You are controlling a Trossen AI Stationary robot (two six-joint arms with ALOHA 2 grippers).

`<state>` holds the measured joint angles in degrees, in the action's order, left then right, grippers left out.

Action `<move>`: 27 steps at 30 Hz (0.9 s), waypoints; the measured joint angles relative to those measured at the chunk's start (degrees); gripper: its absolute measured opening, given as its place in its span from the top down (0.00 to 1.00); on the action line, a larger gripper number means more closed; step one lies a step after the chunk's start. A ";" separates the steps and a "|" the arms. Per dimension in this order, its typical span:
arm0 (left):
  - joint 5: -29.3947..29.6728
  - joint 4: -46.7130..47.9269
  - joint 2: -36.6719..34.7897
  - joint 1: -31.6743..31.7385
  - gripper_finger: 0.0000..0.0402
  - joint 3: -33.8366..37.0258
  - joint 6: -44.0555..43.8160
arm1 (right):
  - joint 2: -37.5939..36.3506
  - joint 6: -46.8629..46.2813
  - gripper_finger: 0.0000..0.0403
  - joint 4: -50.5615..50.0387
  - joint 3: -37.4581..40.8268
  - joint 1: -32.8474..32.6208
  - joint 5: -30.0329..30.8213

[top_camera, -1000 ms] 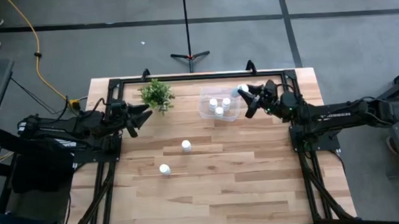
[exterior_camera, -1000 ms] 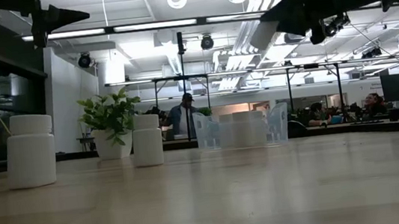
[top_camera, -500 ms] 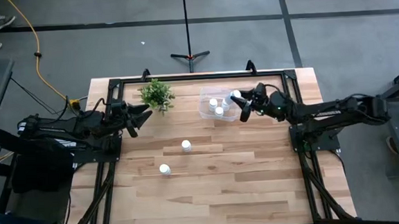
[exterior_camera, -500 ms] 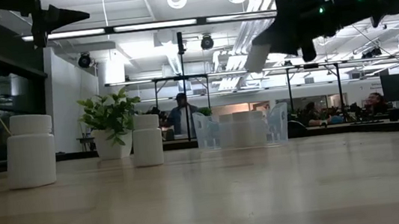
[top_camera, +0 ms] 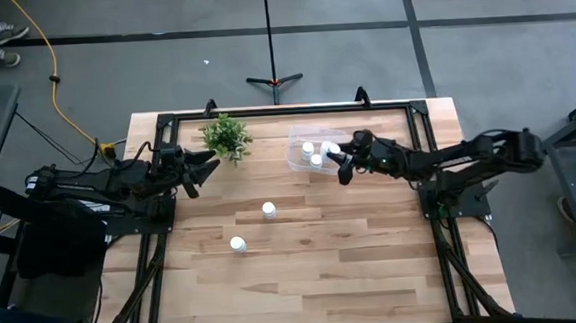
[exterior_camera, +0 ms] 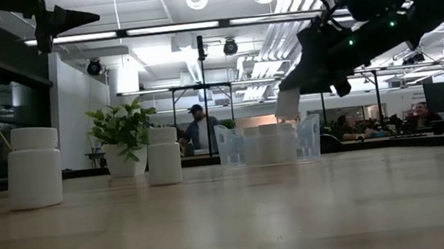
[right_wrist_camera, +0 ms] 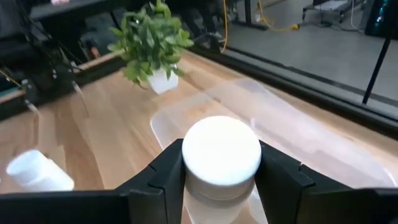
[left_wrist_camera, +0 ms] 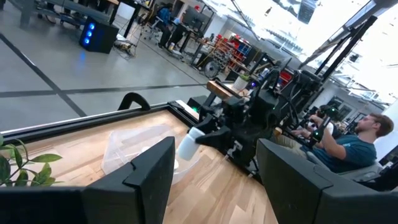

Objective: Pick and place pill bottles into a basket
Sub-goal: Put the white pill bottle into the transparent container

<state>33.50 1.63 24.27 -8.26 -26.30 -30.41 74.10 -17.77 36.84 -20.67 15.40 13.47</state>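
My right gripper (top_camera: 342, 164) is shut on a white pill bottle (right_wrist_camera: 221, 155) and hangs it over the right end of the clear basket (top_camera: 298, 161), just above its rim (exterior_camera: 306, 123). Other white bottles (top_camera: 312, 154) stand inside the basket. Two more bottles stand upright on the wood: one (top_camera: 269, 210) mid-table and one (top_camera: 237, 245) nearer the front. My left gripper (top_camera: 208, 166) waits open at the table's left side, beside the plant, with nothing between its fingers. My right gripper pinches the bottle between its two fingers (right_wrist_camera: 163, 177), one on each side of the body just under the cap (right_wrist_camera: 221, 149). The fingers come from the table's right, slanting a little downward. The bottle (exterior_camera: 288, 103) hangs clear of the basket, slightly tilted.
A small green potted plant (top_camera: 226, 136) stands at the far left, close to the basket. A black frame (top_camera: 265, 113) runs along the table's far edge. Bare wood spreads over the near half of the table (top_camera: 315, 280). People sit in the room behind.
My right gripper has carried the bottle down and toward the table's left and near side, from beyond the basket's right end to over it, and has tipped further downward. It has stayed shut on the bottle.
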 joint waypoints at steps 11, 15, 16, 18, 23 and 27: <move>0.02 0.31 -0.01 -0.01 0.35 -0.01 0.04 | 3.65 1.27 0.63 -1.54 -0.02 0.00 1.63; 0.02 0.33 0.00 0.00 0.35 0.00 0.04 | 4.66 1.30 0.63 -2.06 -0.02 0.00 1.58; 0.02 0.35 0.00 0.00 0.35 0.00 0.04 | 4.95 1.31 0.63 -2.35 -0.02 0.00 1.60; 0.02 0.34 0.00 0.00 0.35 -0.01 0.04 | 5.46 1.74 0.63 -3.01 -0.02 0.00 1.57; 0.02 0.35 0.00 0.00 0.35 0.00 0.04 | 6.35 2.98 0.63 -3.68 -0.04 0.00 1.56; 0.11 0.37 -0.01 -0.01 0.35 -0.01 0.04 | 6.52 4.39 0.63 -3.59 -0.07 0.00 1.23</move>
<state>33.61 2.00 24.26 -8.26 -26.32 -30.37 80.62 -13.37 33.25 -20.73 15.40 14.70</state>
